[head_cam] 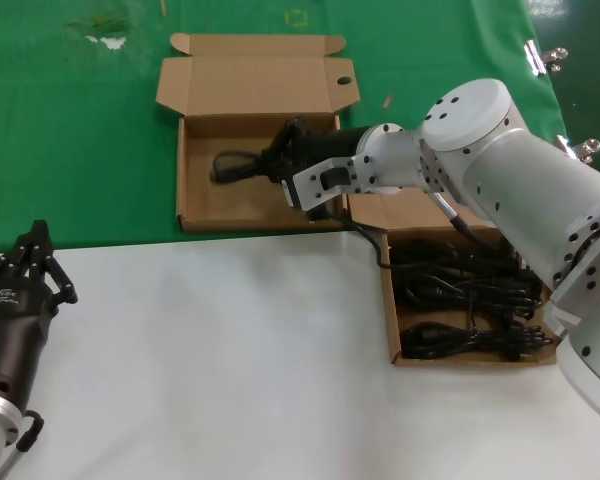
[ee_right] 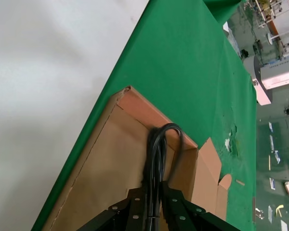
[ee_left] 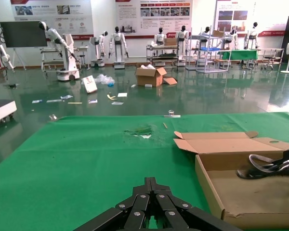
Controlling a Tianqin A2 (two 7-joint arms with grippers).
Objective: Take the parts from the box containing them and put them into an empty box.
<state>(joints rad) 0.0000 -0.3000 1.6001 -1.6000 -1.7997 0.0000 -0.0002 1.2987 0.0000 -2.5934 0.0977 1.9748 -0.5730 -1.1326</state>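
While our right gripper [head_cam: 280, 160] holds one folded cord [head_cam: 235, 165] clamped over the far box [head_cam: 195, 215], no cord lies released there. Several cords [head_cam: 465, 300] remain in the near right box [head_cam: 392, 330]. Our left gripper [head_cam: 35, 262] waits near left, fingers closed.

Matt brown cardboard boxes [head_cam: 208, 205]; glossy black rubbery cords [head_cam: 460, 340]; green felt cloth [head_cam: 70, 130].
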